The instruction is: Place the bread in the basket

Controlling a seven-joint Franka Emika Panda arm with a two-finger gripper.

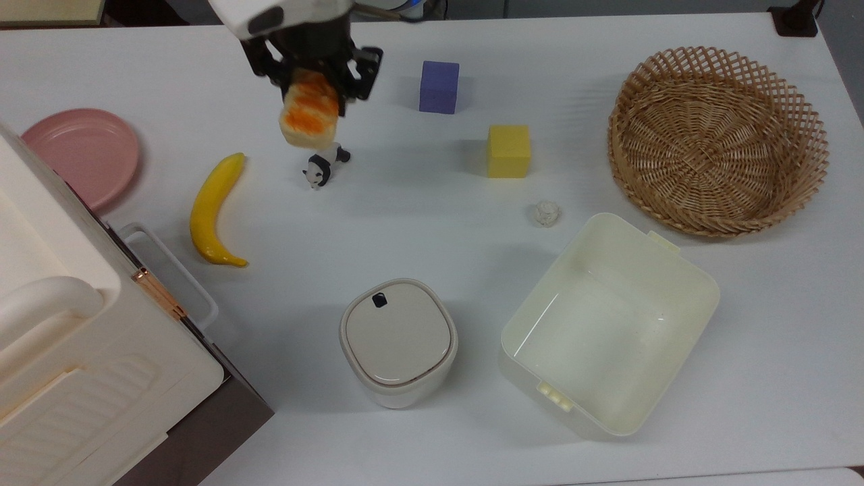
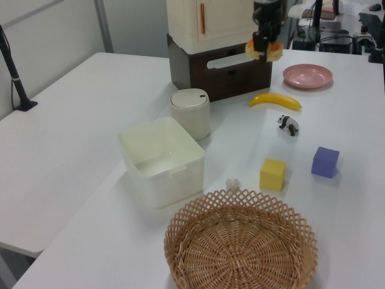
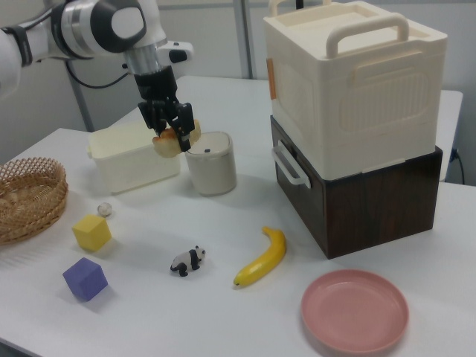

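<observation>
The bread is held aloft, clamped in the claw, well apart from the basket. It is judged light, slightly squashy; its pale sides are best gripped.

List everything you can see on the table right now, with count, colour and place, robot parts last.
bread: 1, orange-brown, held in the air above the panda
basket: 1, light-brown wicker, top view's right
tub: 1, cream, below the basket in the top view
lidded bin: 1, beige, top view's left of the tub
banana: 1, yellow, beside the plate
plate: 1, pink, top view's left edge
panda: 1, black-white, near the banana
cubes: 2, yellow and purple
small ball: 1, whitish, below the yellow cube
storage boxes: cream on dark brown
gripper: 1, black, shut on bread
</observation>
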